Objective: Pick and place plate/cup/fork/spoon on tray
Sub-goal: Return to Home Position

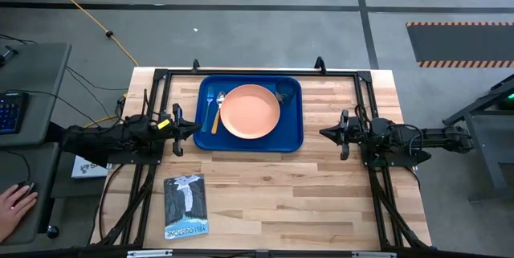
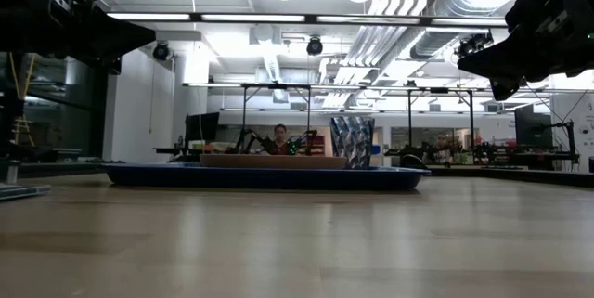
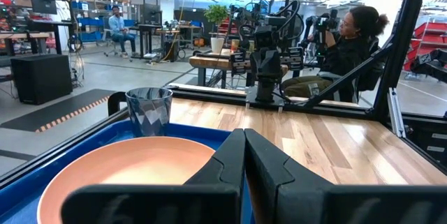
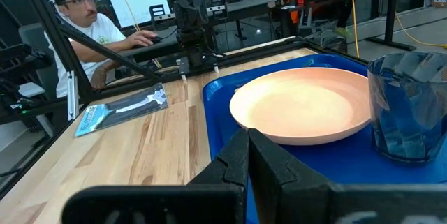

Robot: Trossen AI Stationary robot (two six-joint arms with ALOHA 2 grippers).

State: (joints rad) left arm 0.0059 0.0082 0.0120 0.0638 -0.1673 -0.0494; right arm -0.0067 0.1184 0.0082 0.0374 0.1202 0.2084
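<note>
The royal-blue tray (image 1: 293, 133) lies at the table's far middle. On it rest the peach-orange plate (image 1: 250, 112), the dark see-through cup (image 1: 285, 92) upright at the far right corner, and the orange-handled spoon (image 1: 217, 113) and blue-handled fork (image 1: 210, 112) side by side left of the plate. My left gripper (image 1: 195, 129) is shut and empty, raised just left of the tray. My right gripper (image 1: 324, 133) is shut and empty, raised right of the tray. The plate (image 3: 126, 172) and cup (image 3: 149, 111) show in the left wrist view, and the plate (image 4: 304, 103) and cup (image 4: 408, 105) in the right wrist view.
A dark booklet (image 1: 185, 206) lies flat at the table's near left. A black frame rail (image 1: 257, 73) runs around the table. A person's hand (image 1: 12, 206) rests on a side desk left of the table. People sit beyond both table ends.
</note>
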